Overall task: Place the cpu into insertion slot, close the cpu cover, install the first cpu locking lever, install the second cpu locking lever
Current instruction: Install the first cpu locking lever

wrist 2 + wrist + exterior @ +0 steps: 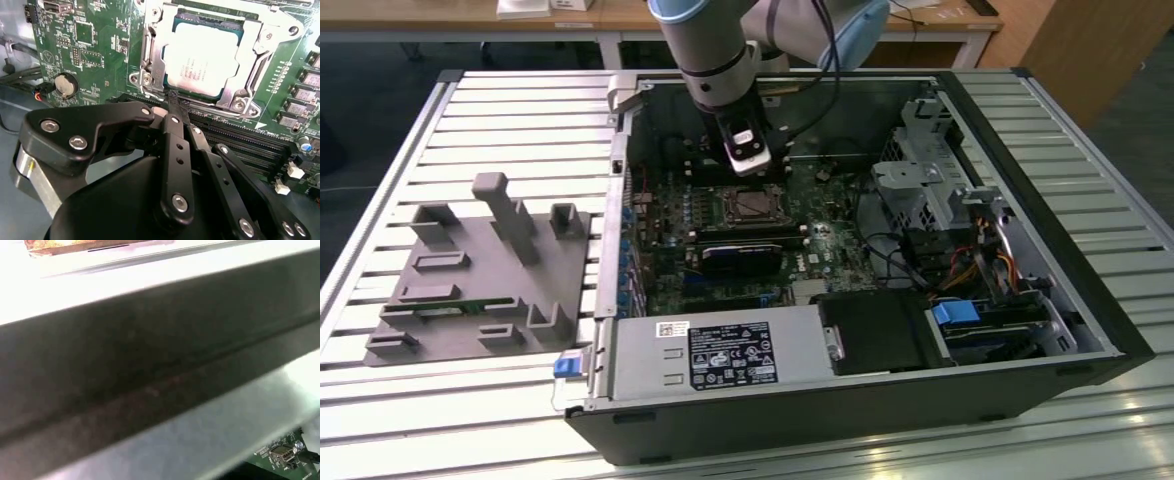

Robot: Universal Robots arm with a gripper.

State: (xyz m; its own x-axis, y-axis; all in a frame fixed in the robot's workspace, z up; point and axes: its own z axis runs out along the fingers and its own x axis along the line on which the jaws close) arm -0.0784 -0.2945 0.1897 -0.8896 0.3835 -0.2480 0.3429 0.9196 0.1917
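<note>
The cpu (202,60), a pale silver square, lies flat in the insertion slot (724,205) on the green board. The cpu cover (252,67), a silver frame, lies down around the chip's edges. In the second wrist view my gripper (173,97) is shut, its black fingers (175,145) pressed together. The tips rest at the socket frame's edge, just beside the cpu. Whether a thin lever sits between the tips I cannot tell. In the exterior view the gripper (754,178) hangs directly over the socket's far side, inside the open computer case.
A grey power supply box (707,355) fills the case's near side. A black ribbed block (740,255) lies just in front of the socket, and a drive cage (921,180) with cables stands towards the exterior view's right. A grey fixture (480,270) sits outside the case. Memory slots (250,142) run beside the socket.
</note>
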